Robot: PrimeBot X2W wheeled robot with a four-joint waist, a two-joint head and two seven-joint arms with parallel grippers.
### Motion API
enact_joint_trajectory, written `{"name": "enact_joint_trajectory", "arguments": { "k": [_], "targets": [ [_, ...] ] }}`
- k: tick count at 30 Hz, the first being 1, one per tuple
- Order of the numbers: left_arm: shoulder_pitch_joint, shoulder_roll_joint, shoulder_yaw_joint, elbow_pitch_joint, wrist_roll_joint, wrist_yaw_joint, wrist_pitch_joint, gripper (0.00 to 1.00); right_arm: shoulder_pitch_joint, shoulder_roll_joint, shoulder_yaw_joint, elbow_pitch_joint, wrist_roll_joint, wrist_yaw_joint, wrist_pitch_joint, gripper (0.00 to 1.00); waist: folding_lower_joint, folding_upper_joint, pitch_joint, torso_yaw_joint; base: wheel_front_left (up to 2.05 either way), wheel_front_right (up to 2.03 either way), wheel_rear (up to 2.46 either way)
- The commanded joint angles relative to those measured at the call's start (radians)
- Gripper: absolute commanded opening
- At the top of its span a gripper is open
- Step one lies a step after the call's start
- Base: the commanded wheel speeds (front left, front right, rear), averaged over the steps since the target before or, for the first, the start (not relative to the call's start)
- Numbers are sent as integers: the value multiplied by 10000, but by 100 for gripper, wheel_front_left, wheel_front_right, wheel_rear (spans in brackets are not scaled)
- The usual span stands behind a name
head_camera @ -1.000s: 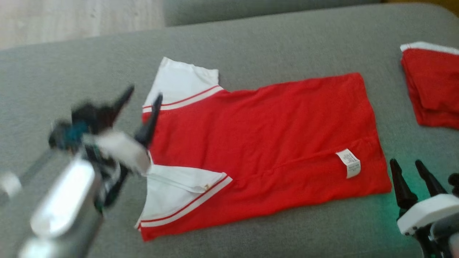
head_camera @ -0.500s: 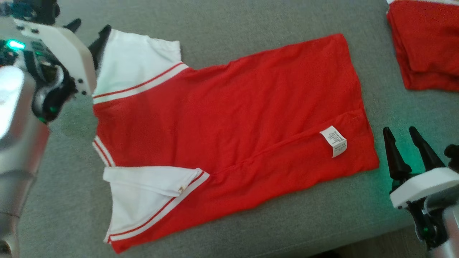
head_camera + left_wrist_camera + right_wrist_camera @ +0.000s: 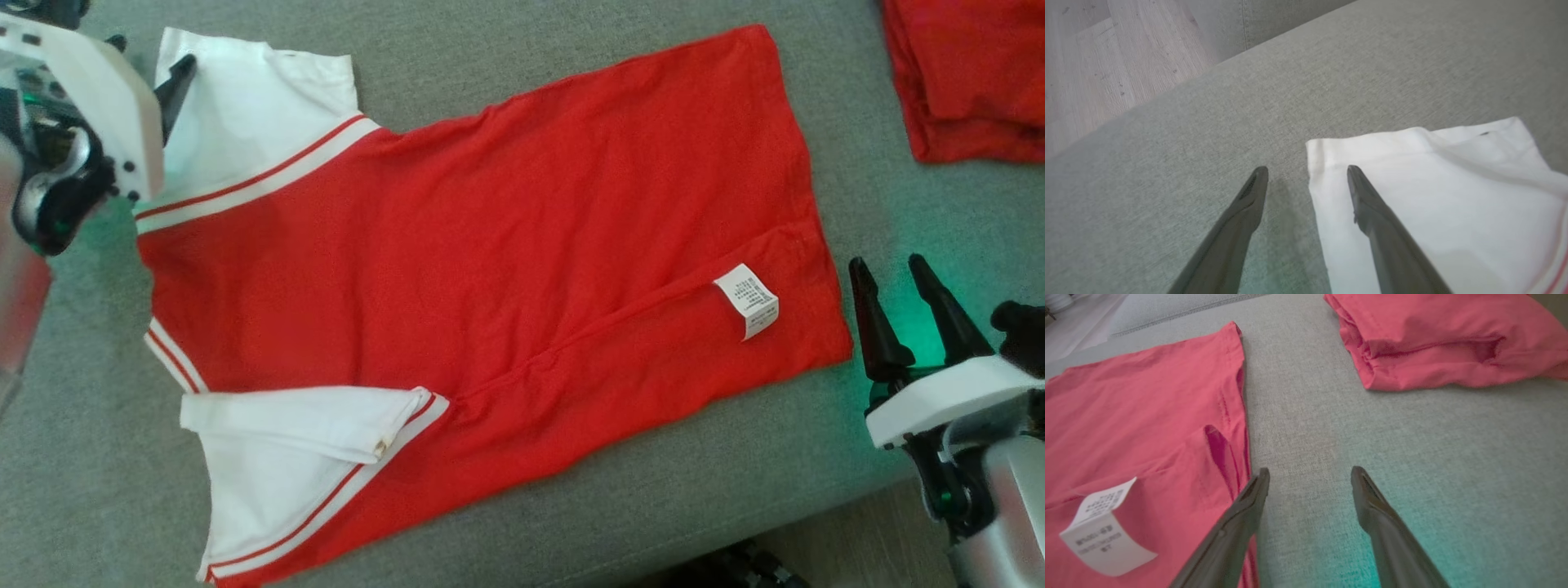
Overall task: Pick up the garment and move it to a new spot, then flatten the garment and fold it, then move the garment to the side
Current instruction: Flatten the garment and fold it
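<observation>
The red shirt lies spread on the grey cushion, with its white sleeves toward the left hand and its hem just beside the right hand. Both hands stand wide and hold nothing. The left one straddles the edge of the far sleeve; closing there would likely catch a single layer and drag the cloth askew. The near sleeve is doubled over, so folding now could lock in that crease. A wide sweep might also disturb the folded red pile.

Head camera looks steeply down on the garment; both wrist cameras look low across its opposite ends.
</observation>
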State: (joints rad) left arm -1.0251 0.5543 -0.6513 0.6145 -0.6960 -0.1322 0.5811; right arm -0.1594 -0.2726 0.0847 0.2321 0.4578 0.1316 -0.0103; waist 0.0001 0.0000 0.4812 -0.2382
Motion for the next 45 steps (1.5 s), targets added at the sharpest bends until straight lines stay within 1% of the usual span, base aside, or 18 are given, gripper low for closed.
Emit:
{"name": "enact_joint_trajectory", "arguments": {
  "k": [1,6,14,15,16,17,20,25,26,28,30,33,35,36,42,45],
  "targets": [
    [-550,555,328,-190,-35,17,7,100,-61,-180,119,-210,47,-9,-102,100,-1,0,71,-50,0,0,0],
    [-609,566,177,67,-188,17,-150,100,-130,-209,146,-95,41,-9,-225,100,-1,0,237,-99,0,0,0],
    [-667,434,-225,-63,-912,16,-73,100,-269,-279,-11,48,-115,-9,-249,100,-1,0,390,-11,0,0,0],
    [-680,453,-289,-116,-978,16,-114,48,-293,-277,-18,47,-139,-9,-241,100,-1,0,398,-3,0,0,0],
    [-689,479,-342,-137,-1031,16,-157,16,-320,-279,-10,43,-169,-9,-229,100,-1,0,402,0,0,0,0],
    [-691,495,-422,-192,-1100,16,-195,0,-348,-281,5,38,-195,-9,-215,100,-1,0,402,1,0,0,0],
    [-691,588,-605,-315,-1268,16,-534,0,-448,-306,125,-28,-188,-9,-122,100,-1,0,368,24,0,0,0],
    [-771,671,-953,-344,-1249,16,-1554,0,-781,-491,365,-342,186,-9,271,100,-1,0,128,186,0,0,0],
    [-849,659,-1100,-369,-1245,16,-1958,0,-1149,-659,501,-474,412,-9,612,100,-1,0,24,290,0,0,0],
    [-928,624,-1245,-377,-1249,16,-2316,0,-1708,-737,649,-544,775,-9,963,100,-1,0,-67,407,0,0,0],
    [-1012,580,-1389,-402,-1324,16,-2577,0,-2382,-860,878,-358,1055,-9,1465,100,-1,0,-118,537,0,0,0],
    [-1142,505,-1610,-460,-1481,16,-2848,0,-3428,-993,1252,381,1270,-9,2268,100,-1,0,-171,781,0,0,0],
    [-1245,488,-1792,-549,-1559,16,-2984,0,-4106,-1087,1539,1006,1193,-9,2685,100,-1,0,-166,953,0,0,0],
    [-1245,488,-1792,-549,-1559,16,-2984,0,-4106,-1087,1539,1006,1193,-9,2685,100,-1,0,-166,953,0,0,0],
    [-1468,529,-2314,-796,-1817,16,-3259,0,-5694,-925,2096,2887,879,-9,3194,100,-1,0,-116,1369,0,0,0],
    [-1552,620,-2546,-906,-1952,16,-3357,0,-6199,-885,2367,3595,670,-9,3203,100,-1,0,-120,1472,0,0,0]
  ]
}}
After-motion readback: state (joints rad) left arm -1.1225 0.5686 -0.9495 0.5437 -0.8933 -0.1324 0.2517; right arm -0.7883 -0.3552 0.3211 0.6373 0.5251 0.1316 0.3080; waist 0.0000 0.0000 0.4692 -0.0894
